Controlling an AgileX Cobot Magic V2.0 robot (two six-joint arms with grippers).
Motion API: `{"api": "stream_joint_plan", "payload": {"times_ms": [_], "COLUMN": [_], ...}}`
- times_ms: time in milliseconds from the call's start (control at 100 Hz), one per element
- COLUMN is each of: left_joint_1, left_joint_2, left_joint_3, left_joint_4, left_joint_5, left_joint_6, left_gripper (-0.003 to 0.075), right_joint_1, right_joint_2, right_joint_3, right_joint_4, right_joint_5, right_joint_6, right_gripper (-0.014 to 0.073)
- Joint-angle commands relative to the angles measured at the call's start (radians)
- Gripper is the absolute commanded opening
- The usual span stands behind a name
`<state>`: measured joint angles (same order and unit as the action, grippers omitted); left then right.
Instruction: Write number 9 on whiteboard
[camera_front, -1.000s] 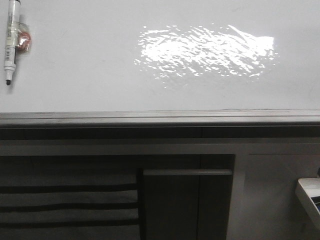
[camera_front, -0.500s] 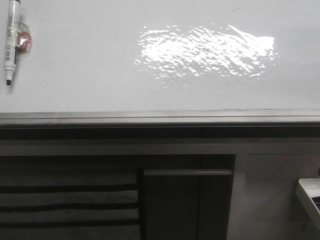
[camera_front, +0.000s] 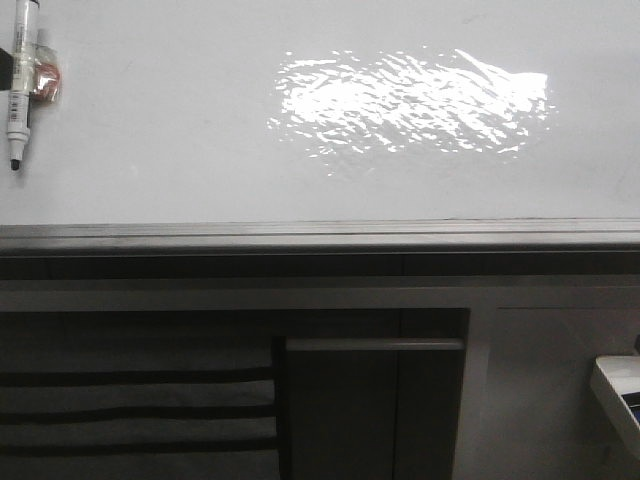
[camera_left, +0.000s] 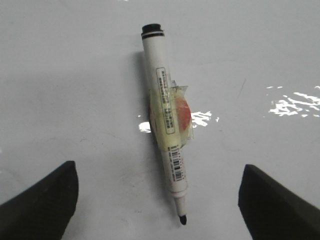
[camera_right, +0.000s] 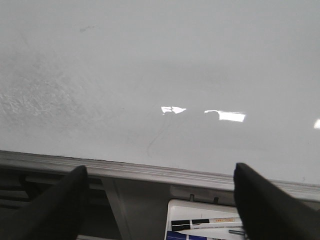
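The large glossy white whiteboard (camera_front: 180, 150) fills the upper half of the front view, with a bright glare patch right of centre and a grey metal edge strip (camera_front: 320, 232) along its lower border. Below the strip sit dark grey cabinet fronts (camera_front: 370, 400). No black stroke is visible on the board in any view, so the number 9 is not yet written.

The step in hand, by judgement, is acquiring the pen; writing has not begun.

The left gripper (camera_left: 157, 200) hangs just in front of the board at its upper left area. Its two dark fingers (camera_left: 45, 200) are spread wide, one to each side of the marker, touching nothing. The right gripper (camera_right: 160, 200) is likewise spread and empty, positioned low near the edge strip, over a small white tray (camera_right: 205, 222) that holds further pens.

A white-barrelled marker with a black end cap (camera_left: 165, 130) is fastened flat against the board by yellowish tape over a round orange-red pad (camera_left: 182, 112). Its uncapped dark nib (camera_left: 183, 219) points toward the left gripper. In the front view the marker stands near upright at the far left, nib down.

The next move calls for advancing the left gripper so the fingers straddle the barrel, closing firmly, then pulling the marker free of the board without twisting it.
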<state>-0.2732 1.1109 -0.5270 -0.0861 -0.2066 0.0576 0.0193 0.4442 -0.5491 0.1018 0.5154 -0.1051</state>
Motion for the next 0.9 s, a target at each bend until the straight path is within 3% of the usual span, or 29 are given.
{"api": "stream_joint_plan", "payload": {"times_ms": [0,90,230,380,890], "left_joint_1": [-0.008,-0.008,-0.008,-0.008,-0.008], "left_joint_2": [0.052,0.114,0.183,0.22,0.247], "left_joint_3": [-0.037,-0.037,-0.037,-0.037,-0.037], "left_joint_4": [0.006,0.017,0.054,0.057,0.057], "left_joint_5": [-0.169,-0.239,-0.29,-0.335,-0.32], "left_joint_6": [0.001,0.001,0.001,0.001,0.001], "left_gripper": [0.0597,0.0561,0.0414,0.0316,0.0223], "right_joint_1": [-0.008,-0.008,-0.008,-0.008,-0.008], "right_joint_2": [0.014,0.014,0.014,0.014,0.014], "right_joint_3": [-0.036,-0.036,-0.036,-0.036,-0.026], "right_joint_4": [0.005,0.005,0.005,0.005,0.005], "right_joint_5": [-0.083,-0.083,-0.083,-0.083,-0.083], "right_joint_6": [-0.001,-0.001,-0.001,-0.001,-0.001], "right_gripper": [0.0523,0.0523,0.0523,0.0523,0.0523]}}
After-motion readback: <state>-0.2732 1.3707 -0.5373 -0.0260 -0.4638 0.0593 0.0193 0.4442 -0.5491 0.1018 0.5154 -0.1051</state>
